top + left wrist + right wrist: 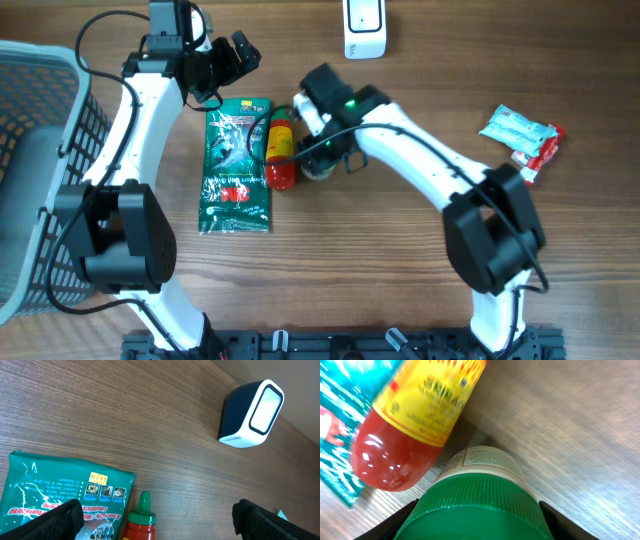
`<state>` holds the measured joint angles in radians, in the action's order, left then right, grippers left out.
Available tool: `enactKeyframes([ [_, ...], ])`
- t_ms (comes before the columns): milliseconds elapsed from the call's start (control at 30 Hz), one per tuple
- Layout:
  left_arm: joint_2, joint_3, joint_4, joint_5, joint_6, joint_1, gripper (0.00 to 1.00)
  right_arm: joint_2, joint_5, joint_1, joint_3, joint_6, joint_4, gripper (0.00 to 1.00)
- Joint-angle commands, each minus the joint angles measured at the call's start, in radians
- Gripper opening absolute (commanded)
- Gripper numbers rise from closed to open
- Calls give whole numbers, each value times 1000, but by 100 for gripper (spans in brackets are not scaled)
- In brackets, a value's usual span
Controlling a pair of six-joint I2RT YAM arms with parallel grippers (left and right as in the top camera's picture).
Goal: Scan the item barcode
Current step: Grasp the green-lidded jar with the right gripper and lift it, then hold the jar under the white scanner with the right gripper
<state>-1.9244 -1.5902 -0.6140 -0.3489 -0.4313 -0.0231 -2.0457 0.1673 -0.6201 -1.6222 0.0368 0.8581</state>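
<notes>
A jar with a ribbed green lid [475,510] and a pale label is being lifted off the wooden table. My right gripper [476,527] has come down over it, with a black finger pressed against each side of the lid. From overhead the right gripper [322,158] covers most of the jar. The white-faced barcode scanner [365,27] stands at the table's far edge, also seen in the left wrist view [250,412]. My left gripper [230,60] hovers open and empty above the far end of the green packet [55,495].
A red sriracha bottle [281,150] with a green cap lies near the jar, beside the flat green packet [236,165]. A grey mesh basket [40,120] fills the left side. A light-blue snack pack [518,128] and a red wrapper [545,150] lie at the right.
</notes>
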Motion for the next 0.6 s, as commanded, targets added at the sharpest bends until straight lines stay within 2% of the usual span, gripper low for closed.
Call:
enactKeyframes([
  [0,-2,0,3,2,5,6,100,116,198,92,-40,23,-18,59],
  [67,-2,0,3,2,5,6,100,153,383,182,-40,23,-35,55],
  [100,-2,0,3,2,5,6,100,167,540,261,-40,51,-53,55],
  [200,-2,0,3,2,5,6,100,168,828,402,-40,98,-88,57],
  [367,-2,0,3,2,5,6,100,168,1085,597,-40,248,-149,57],
  [433,-2,0,3,2,5,6,100,168,1196,626,-40,256,-187,57],
  [567,-2,0,3,3,5,6,100,168,1265,628,-40,300,-249,58],
])
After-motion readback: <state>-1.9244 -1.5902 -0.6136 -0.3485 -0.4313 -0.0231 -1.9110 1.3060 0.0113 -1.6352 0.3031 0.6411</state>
